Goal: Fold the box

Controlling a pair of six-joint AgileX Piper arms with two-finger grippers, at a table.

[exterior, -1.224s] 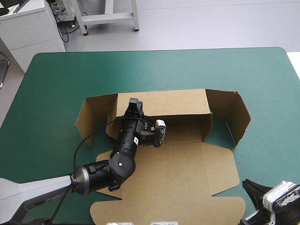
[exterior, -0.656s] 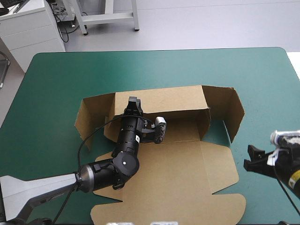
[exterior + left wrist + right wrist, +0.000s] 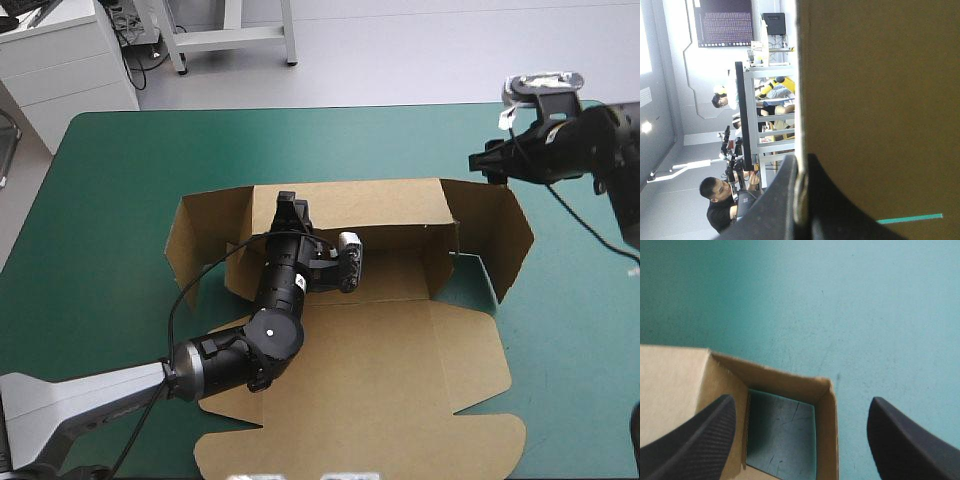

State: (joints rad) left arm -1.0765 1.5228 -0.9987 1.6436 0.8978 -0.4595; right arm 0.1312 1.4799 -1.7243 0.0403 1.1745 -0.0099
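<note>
The brown box (image 3: 380, 360) lies mid-table, its lid flat toward the near edge and its back wall raised. The two end flaps are angled up. My left gripper (image 3: 290, 213) is shut on the back wall's top edge. In the left wrist view the black fingers (image 3: 785, 200) pinch the board (image 3: 880, 100) in a thin seam. My right gripper (image 3: 487, 160) hovers open above the box's right rear corner. In its own view the gripper (image 3: 802, 401) straddles that corner (image 3: 827, 385) without touching it, fingers wide apart.
Teal-green cover (image 3: 130, 180) shows all around the box, widest beyond the back wall and at the far right (image 3: 580, 300). The left arm stretches across the lid from the near left corner. Inside the corner pocket the cover (image 3: 782, 435) shows through.
The right arm swung from the near right of the table up to the box's right rear corner, and its fingers opened on the way. The left gripper kept its hold; the back wall shifted slightly.
</note>
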